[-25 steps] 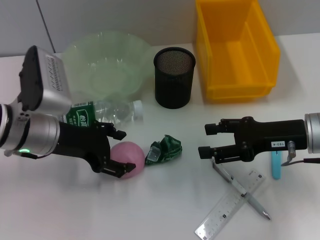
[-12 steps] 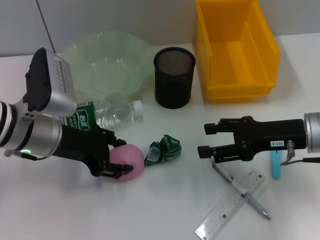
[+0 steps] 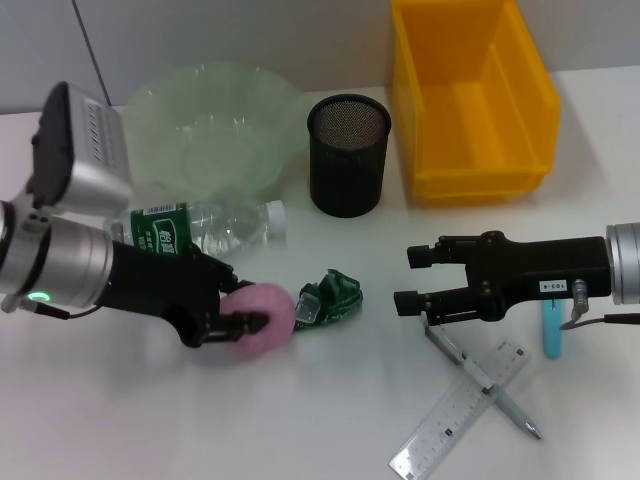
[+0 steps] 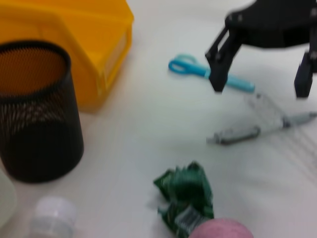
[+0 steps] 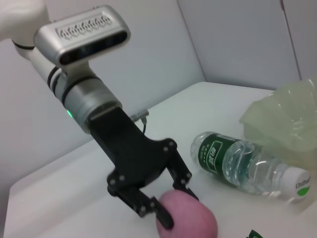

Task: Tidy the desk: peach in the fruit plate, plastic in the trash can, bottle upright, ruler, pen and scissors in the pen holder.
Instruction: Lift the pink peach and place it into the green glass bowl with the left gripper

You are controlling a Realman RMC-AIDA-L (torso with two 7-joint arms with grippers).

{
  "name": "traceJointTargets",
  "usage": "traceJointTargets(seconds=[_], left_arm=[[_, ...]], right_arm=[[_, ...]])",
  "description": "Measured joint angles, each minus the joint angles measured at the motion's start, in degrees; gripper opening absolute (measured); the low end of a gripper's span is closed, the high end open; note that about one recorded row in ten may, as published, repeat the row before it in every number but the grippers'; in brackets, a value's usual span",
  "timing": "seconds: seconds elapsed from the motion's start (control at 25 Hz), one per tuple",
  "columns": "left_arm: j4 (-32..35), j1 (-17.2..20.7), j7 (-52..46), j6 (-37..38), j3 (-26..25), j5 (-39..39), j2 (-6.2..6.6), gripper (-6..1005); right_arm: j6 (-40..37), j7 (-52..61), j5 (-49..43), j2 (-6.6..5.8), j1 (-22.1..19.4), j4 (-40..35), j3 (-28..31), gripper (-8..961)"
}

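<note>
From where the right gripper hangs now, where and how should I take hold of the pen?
Grip the pen on its upper grey barrel, just below the right gripper, coming straight down with the fingers across its width. It lies flat and diagonal, crossing over the clear ruler midway, so that upper stretch rests on bare table, away from the ruler and the blue scissors.

Both arms have silver cylindrical wrists and black claws. The left claw point(image 3: 240, 305) sits below a grey camera box with a ribbed face and a green light. The right claw point(image 3: 412, 278) carries a white label and thin cable.
</note>
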Motion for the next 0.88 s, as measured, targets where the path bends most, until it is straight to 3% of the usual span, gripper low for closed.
traceJointTargets(seconds=[0.16, 0.2, 0.36, 0.48, 0.84, 0.88], left_arm=[[0.9, 0.0, 0.4, 2.6, -4.8, -2.8, 0.04, 377], [1.2, 0.4, 1.1, 3.3, -8.5, -6.5, 0.07, 364], [0.3, 0.8, 3.6, 2.0, -12.4, -12.3, 0.00, 329], [-4.3, 0.6, 8.5, -4.8, -13.8, -20.8, -0.20, 301], [-15.3, -2.6, 17.0, -24.1, -13.3, -32.8, -0.55, 227], [-18.2, -3.9, 19.9, -29.0, -13.2, -34.6, -0.65, 223]], right_arm=[[0.0, 0.0, 0.0, 0.00, 0.0, 0.0, 0.0, 832], [0.0, 0.0, 0.0, 0.00, -0.1, 0.0, 0.0, 832], [0.0, 0.0, 0.0, 0.00, -0.1, 0.0, 0.0, 832], [0.0, 0.0, 0.0, 0.00, -0.1, 0.0, 0.0, 832], [0.1, -0.4, 0.0, 0.14, 0.0, 0.0, 0.0, 831], [0.1, -0.4, 0.0, 0.14, 0.0, 0.0, 0.0, 832]])
